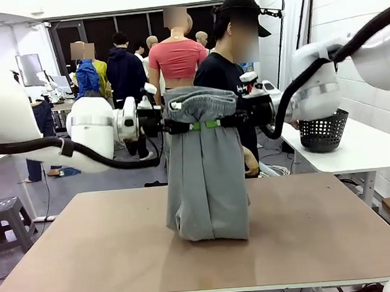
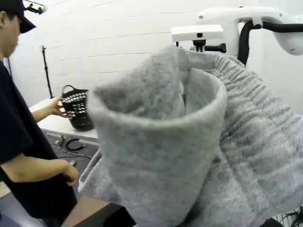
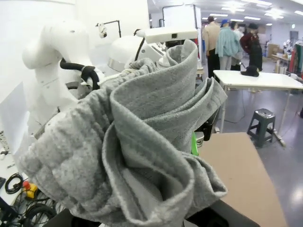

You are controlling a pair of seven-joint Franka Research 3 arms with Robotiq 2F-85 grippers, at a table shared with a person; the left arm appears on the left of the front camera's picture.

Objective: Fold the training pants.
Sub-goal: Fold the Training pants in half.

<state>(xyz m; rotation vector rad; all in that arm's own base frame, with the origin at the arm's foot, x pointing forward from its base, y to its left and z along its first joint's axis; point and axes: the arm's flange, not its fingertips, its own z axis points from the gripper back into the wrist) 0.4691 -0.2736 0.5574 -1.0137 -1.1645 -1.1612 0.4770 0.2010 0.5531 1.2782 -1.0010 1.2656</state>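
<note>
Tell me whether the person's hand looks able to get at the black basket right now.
Probably yes: the person's hand is already at the black mesh basket on the side table, with nothing between them.

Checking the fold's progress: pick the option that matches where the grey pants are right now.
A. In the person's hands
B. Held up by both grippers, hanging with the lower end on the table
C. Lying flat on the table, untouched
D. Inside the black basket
B: the training pants hang from the left gripper and right gripper, both shut on the waistband end, lower end resting on the table.
</note>
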